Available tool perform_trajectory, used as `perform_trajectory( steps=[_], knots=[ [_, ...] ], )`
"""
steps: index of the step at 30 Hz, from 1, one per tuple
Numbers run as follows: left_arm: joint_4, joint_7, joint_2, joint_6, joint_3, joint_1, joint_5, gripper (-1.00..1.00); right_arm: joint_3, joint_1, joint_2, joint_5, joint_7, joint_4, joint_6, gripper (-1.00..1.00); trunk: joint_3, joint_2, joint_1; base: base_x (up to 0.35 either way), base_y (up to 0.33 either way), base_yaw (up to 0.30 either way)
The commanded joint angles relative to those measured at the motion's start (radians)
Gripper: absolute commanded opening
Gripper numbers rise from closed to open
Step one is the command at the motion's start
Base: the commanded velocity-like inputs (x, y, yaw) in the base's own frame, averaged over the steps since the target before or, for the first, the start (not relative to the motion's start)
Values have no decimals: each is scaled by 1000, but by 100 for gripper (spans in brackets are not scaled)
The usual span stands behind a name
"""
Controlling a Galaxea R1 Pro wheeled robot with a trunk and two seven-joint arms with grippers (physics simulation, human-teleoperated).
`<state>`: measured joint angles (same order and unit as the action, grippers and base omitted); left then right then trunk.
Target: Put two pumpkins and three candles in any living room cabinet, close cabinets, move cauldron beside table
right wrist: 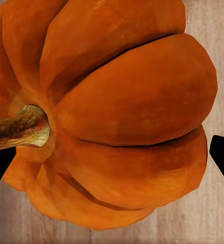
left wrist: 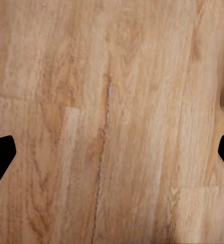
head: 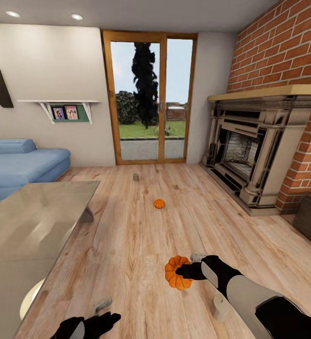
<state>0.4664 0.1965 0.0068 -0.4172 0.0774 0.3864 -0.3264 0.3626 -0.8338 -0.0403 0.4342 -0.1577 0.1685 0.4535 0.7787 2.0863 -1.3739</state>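
Right pincer clamped on near pumpkin; left pincer spread apart above floor

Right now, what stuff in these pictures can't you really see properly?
- Whether the right claw truly grips the near pumpkin: in the right wrist view the pumpkin hides where the fingers touch.
- The candle near the right arm: head view, partly covered by the arm.
- The small thing by the glass door: head view, too small to name.
- The table: head view, cut off by the edge.
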Motion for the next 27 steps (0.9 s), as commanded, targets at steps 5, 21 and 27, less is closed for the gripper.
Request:
perform_trajectory(
  steps=[5,21,27],
  knots=[
    [3,-2,-1,-74,5,65,-32,100,3,-2,33,7,-24,7,5,-100,1,0,0,0,0,0],
    [3,5,-4,-87,4,156,-56,100,0,-10,79,8,-55,48,75,-100,1,0,0,11,0,0],
    [4,7,-5,-87,3,157,-56,100,7,-10,77,8,-51,47,76,-100,1,0,0,201,3,0]
  ],
)
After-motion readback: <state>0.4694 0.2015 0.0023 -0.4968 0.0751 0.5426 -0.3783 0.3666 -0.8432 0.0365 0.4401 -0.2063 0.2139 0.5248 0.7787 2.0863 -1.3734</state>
